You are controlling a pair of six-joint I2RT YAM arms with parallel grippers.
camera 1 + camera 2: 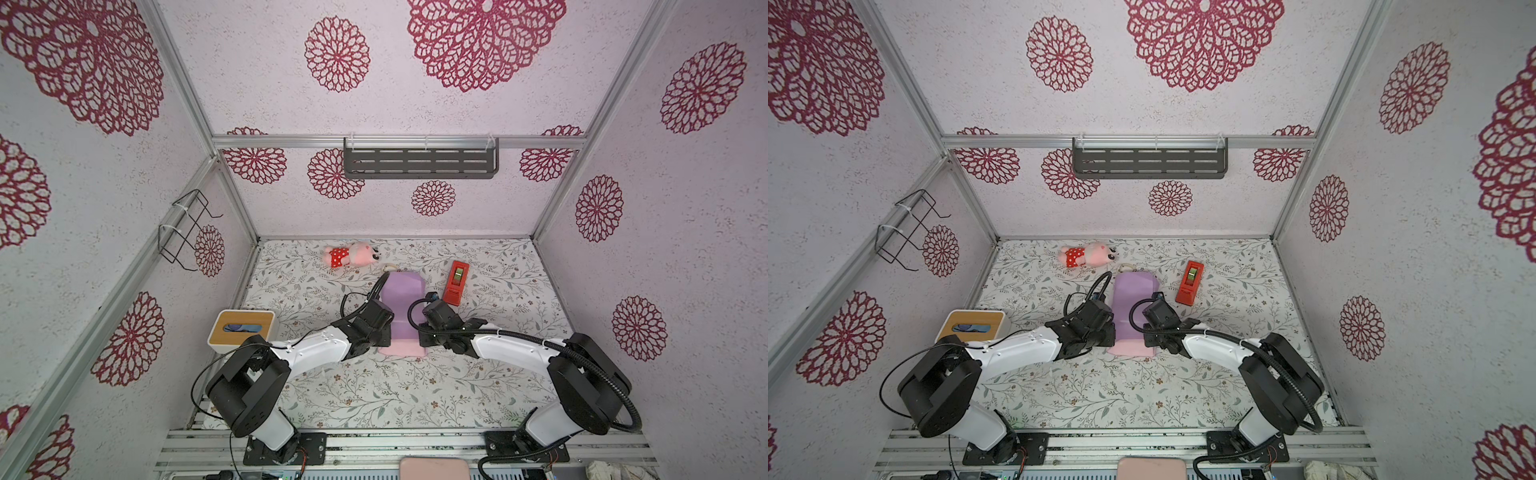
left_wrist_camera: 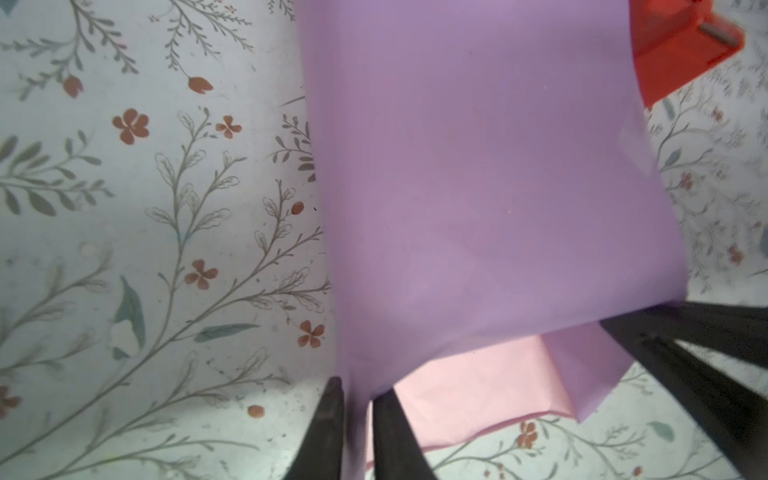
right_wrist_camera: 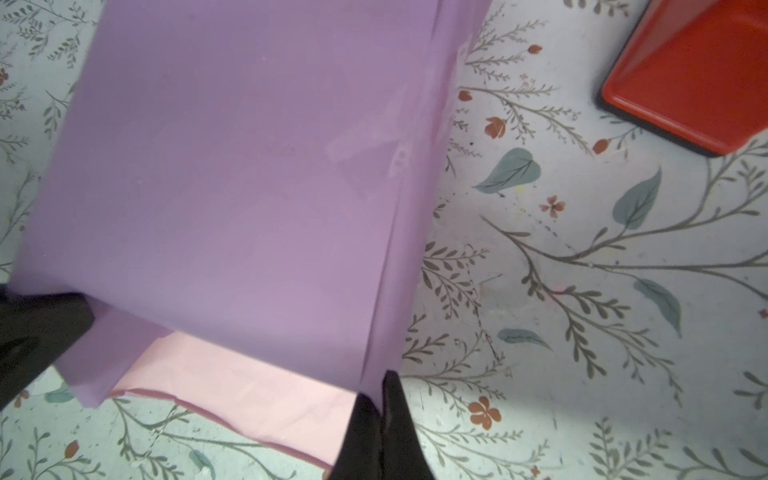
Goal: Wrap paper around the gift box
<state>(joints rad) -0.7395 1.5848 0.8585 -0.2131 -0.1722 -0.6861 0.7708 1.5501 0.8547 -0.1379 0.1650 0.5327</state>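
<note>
Left claw [image 2: 360,388]: fingers stand narrowly apart, with the lilac edge of the paper [image 2: 478,187] running between them. Whether they actually pinch the sheet cannot be told from the left wrist view.

Right claw [image 3: 378,386]: fingers pressed together on the paper [image 3: 232,187] at a lifted corner, and the sheet rises away from the grip with a crease along that side.

Paper, in both top views: at the centre of the frame, between the two wrists, lying on the desk [image 1: 395,395]. Its lilac face [image 1: 401,299] is uppermost and drapes over a raised, block-like form toward the upper end. A strip of the pale pink face [image 1: 401,350] lies flat on the desk at the lower end, below the lifted lilac layer. Both wrist views confirm the pink face under the raised lilac sheet.

Gift box: no face of it shows, as the paper covers the spot where the raised form stands.

Other items noted in a top view:
- A red tape dispenser [image 1: 456,282] lies just right of the paper, apart from it.
- A pink plush toy [image 1: 351,254] lies above and left of the paper.
- A white tissue box with a wooden top [image 1: 241,328] sits at the left edge of the desk, beside the left arm.
</note>
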